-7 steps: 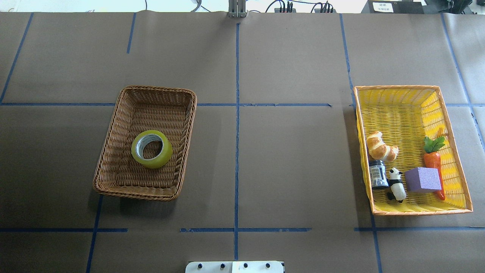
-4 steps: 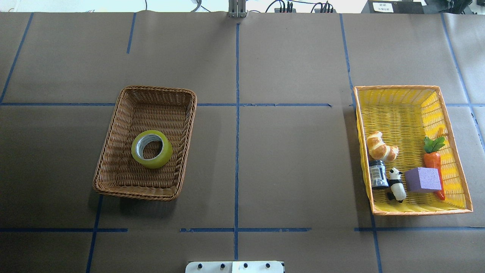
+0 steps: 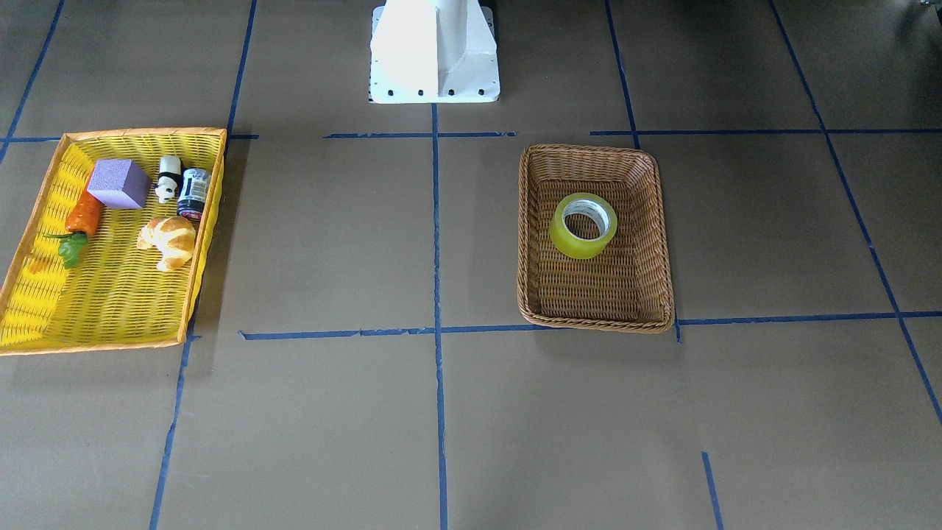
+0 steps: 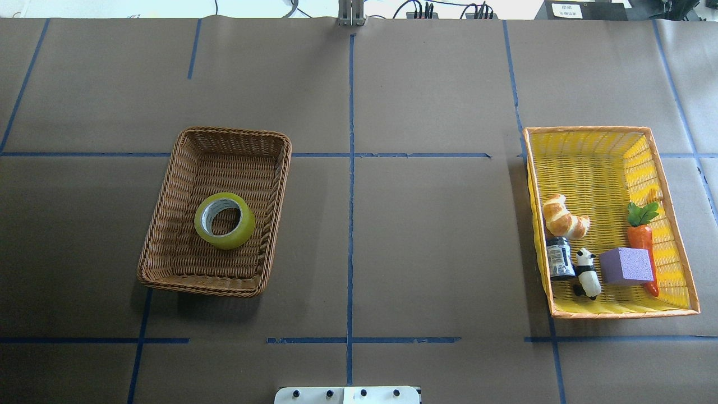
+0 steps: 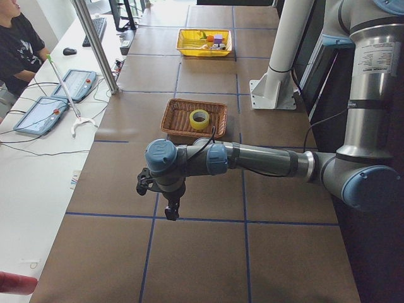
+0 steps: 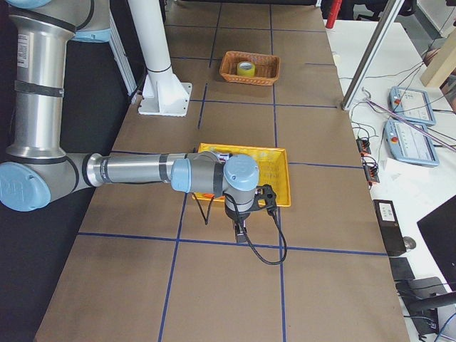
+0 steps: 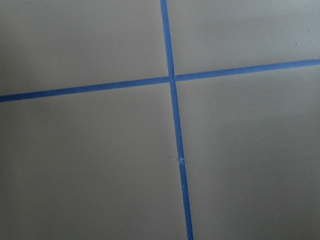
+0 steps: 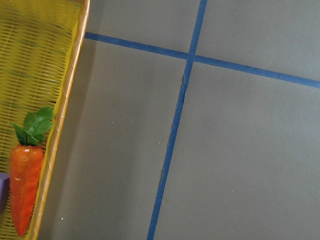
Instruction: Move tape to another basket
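Tape [image 4: 224, 220] lies flat, hole upward, inside the brown basket [image 4: 235, 132], whose walls would stop it rolling; the yellow basket [image 4: 589, 130] sits well apart. Both arms stretch level over the table, left gripper [image 5: 170, 211] and right gripper [image 6: 241, 235] pointing down, neither near the tape. Whether either is clenched or released cannot be told
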`<state>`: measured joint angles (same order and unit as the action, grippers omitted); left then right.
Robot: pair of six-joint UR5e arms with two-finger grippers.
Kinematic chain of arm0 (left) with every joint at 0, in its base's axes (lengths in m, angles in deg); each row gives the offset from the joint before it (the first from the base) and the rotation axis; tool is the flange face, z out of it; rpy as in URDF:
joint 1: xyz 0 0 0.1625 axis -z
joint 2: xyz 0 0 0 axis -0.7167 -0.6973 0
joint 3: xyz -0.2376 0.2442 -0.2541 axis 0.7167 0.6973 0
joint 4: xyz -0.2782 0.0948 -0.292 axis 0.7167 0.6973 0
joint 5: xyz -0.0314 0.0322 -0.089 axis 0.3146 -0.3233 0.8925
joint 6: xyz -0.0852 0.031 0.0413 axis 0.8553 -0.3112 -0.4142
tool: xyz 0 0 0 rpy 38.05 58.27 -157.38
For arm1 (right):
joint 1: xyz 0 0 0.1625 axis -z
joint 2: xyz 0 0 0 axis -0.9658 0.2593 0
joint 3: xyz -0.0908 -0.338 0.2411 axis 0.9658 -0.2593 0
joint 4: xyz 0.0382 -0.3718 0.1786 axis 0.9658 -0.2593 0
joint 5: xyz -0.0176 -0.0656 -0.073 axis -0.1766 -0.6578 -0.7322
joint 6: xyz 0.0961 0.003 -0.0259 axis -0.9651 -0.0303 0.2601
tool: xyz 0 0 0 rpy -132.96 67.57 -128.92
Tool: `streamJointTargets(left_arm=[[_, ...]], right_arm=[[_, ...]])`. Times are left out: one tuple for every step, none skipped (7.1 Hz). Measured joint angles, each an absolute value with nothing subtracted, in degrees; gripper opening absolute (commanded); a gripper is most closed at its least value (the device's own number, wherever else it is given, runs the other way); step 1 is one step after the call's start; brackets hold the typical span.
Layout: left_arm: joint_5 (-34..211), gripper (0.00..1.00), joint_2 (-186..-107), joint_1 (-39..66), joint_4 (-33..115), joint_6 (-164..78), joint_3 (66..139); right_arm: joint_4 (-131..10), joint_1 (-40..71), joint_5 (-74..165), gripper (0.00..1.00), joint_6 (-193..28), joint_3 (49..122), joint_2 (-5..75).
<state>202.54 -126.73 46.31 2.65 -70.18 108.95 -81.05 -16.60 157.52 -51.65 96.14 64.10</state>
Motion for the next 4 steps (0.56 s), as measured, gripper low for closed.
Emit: streamJointTargets(left_arm=[[202.57,1.00,-126.64,46.29,2.55,-70.05,109.73],[202.57,1.00,-126.59,46.30,2.47,-69.99,110.47],[202.54,1.00,-126.40,46.30,2.46,-69.96,110.82],[202.49,1.00,-126.01,46.27,2.55,-70.01,110.98]], right_arm=[[-81.07,-16.45,157.58,1.00,-51.92,95.94,64.09],[-81.05,-16.06,157.63,1.00,-52.04,95.44,64.07],[-80.98,-15.52,157.70,1.00,-52.00,94.92,64.06],[-80.92,-15.26,158.19,1.00,-51.91,94.85,64.02]])
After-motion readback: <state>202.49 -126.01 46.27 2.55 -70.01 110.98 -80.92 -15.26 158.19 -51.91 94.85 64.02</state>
